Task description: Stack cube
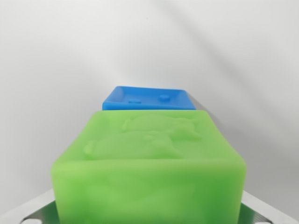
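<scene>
Our gripper [149,219] barely shows, only metal corners at the bottom edge, so we cannot tell whether it clamps the green cube [149,172] filling the view. The blue cube [148,99] sits just beyond it. We judge the green one light, slightly soft and waxy-smooth; flat opposite side faces look the best hold.

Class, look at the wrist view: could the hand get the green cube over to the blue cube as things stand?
Probably yes. The green cube fills the foreground between the hand's metal parts, the blue cube lies just beyond it, and nothing shows between them. The grip itself is hidden.
</scene>
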`<action>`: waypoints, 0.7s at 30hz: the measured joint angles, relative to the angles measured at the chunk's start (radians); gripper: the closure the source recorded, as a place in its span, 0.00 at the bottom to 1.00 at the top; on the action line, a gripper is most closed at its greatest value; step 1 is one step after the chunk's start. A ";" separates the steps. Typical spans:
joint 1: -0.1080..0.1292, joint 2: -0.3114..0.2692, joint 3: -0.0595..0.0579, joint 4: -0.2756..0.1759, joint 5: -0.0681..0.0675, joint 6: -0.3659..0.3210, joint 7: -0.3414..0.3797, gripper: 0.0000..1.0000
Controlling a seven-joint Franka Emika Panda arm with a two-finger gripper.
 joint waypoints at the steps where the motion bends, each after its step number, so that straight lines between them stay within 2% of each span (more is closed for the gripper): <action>1: 0.000 0.004 0.001 0.000 0.001 0.004 -0.001 1.00; 14: -0.004 0.042 0.008 0.006 0.018 0.036 -0.013 1.00; 21: -0.006 0.049 0.010 0.007 0.020 0.043 -0.015 1.00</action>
